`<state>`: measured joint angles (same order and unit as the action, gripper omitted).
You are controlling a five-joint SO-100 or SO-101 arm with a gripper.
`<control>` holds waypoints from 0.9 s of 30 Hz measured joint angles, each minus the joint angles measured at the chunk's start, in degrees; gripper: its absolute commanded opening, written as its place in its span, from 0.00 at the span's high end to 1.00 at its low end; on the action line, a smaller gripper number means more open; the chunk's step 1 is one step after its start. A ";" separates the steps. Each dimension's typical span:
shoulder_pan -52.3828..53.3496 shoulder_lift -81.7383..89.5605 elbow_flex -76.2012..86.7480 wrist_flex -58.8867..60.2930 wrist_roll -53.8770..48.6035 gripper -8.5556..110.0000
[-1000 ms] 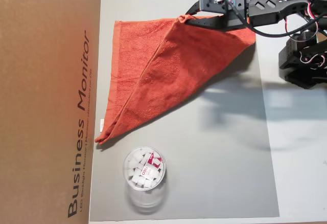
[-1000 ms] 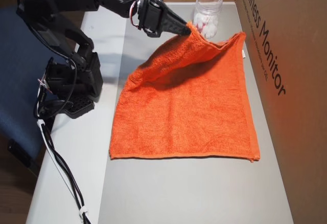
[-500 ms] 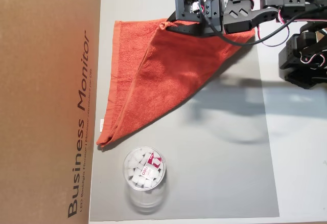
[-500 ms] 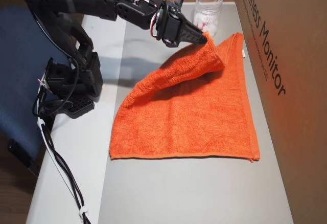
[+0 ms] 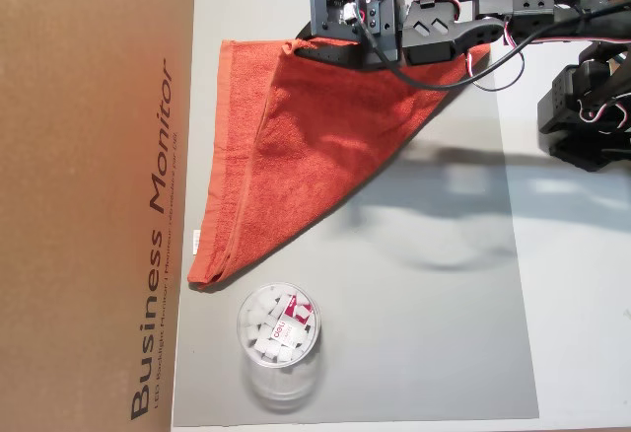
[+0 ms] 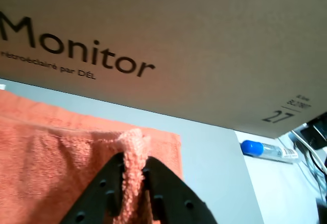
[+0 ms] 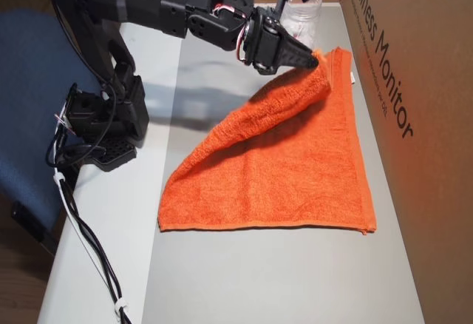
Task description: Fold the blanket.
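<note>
The blanket (image 5: 315,146) is orange-red terry cloth with a rough, looped, matt pile and a flatter stitched hem along its edges; in the wrist view its nap (image 6: 61,162) looks coarse and fuzzy where the jaws pinch it. The gripper (image 7: 316,60) is matt black plastic with a faintly layered, grainy finish. The mat (image 5: 434,333) under the cloth is smooth, matt grey. The box (image 5: 89,195) at 9 o'clock in that overhead view is dull brown cardboard with black print. The jar (image 5: 279,338) is clear, glossy plastic. The table (image 7: 111,235) is smooth and white.
</note>
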<state>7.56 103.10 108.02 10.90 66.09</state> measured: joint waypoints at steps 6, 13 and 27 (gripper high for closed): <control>3.16 -3.96 -2.72 0.00 0.00 0.93; 5.54 -10.63 -8.96 -0.09 0.00 0.93; 7.47 -23.20 -21.62 -0.09 0.18 0.93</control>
<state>15.03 79.89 86.40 10.81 66.27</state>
